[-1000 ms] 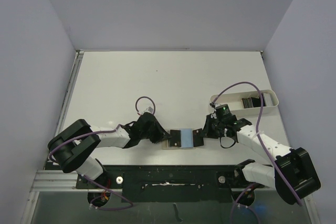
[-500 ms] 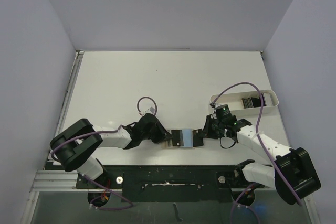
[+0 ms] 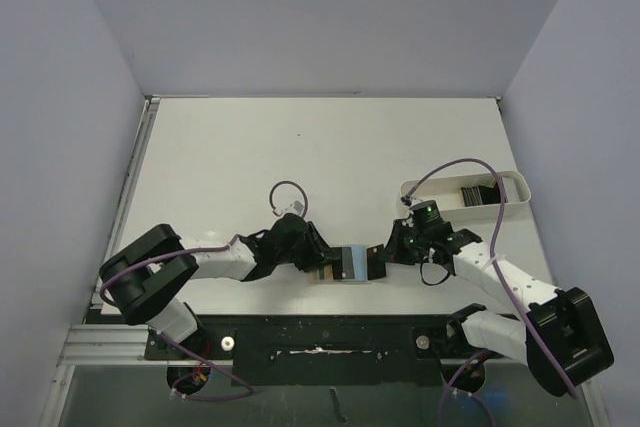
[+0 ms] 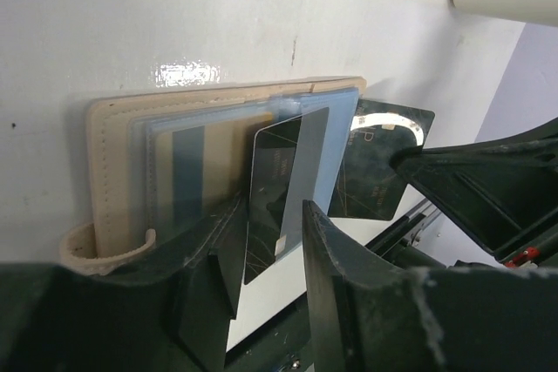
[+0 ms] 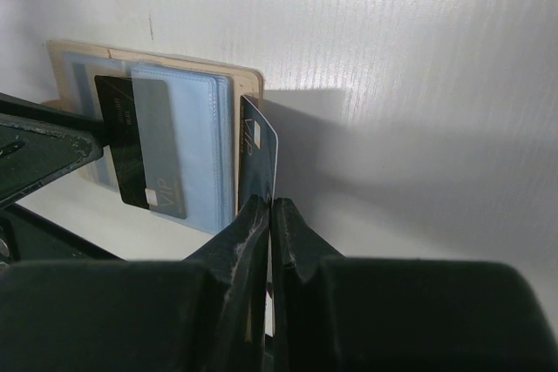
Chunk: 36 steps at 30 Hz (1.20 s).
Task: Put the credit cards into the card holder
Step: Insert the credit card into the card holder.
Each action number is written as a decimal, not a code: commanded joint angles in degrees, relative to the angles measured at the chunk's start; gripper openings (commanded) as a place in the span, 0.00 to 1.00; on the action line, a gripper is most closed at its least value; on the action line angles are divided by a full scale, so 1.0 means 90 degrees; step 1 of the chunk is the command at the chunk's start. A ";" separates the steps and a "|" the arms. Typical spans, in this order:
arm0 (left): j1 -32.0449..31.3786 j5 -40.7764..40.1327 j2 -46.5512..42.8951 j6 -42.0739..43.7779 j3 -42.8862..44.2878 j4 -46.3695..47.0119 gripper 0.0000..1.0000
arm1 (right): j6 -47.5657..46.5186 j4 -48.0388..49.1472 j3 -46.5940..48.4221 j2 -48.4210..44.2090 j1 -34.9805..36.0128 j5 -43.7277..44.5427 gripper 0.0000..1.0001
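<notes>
The card holder (image 3: 348,265) is lying open on the counter (image 3: 330,147), between the two hands. The left hand (image 4: 270,237) is parting its fingers. They were clamped a second ago and are now standing a narrow gap apart, one on either side of the inserted card (image 4: 283,180). That card is sitting partway in a clear sleeve on the right half of the card holder, with its near end projecting from the pocket. The release is suggesting that this card is being left in place, though it is probably needing a further push to seat fully.

The right hand (image 5: 268,211) is staying pinched shut on the second card (image 5: 258,154), holding it on edge at the right side of the card holder. Whether that card is touching the card holder cannot be told.

The tray (image 3: 518,190), well to the right of the card holder and farther back, is carrying spare cards (image 3: 472,194), so the task is remaining only partly done.
</notes>
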 commanded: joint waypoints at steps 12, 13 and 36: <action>-0.0083 -0.0165 -0.0094 0.0353 0.0376 -0.0253 0.35 | -0.0043 -0.0096 -0.0126 -0.0107 0.0082 0.0008 0.00; -0.0090 -0.0148 -0.0052 0.0354 0.0398 -0.0243 0.35 | -0.0030 -0.0098 -0.0138 -0.0107 0.0092 0.0008 0.00; -0.0200 0.0175 0.0447 0.0342 0.0604 0.0131 0.35 | -0.0043 -0.0050 -0.0171 -0.0098 0.0134 -0.0012 0.00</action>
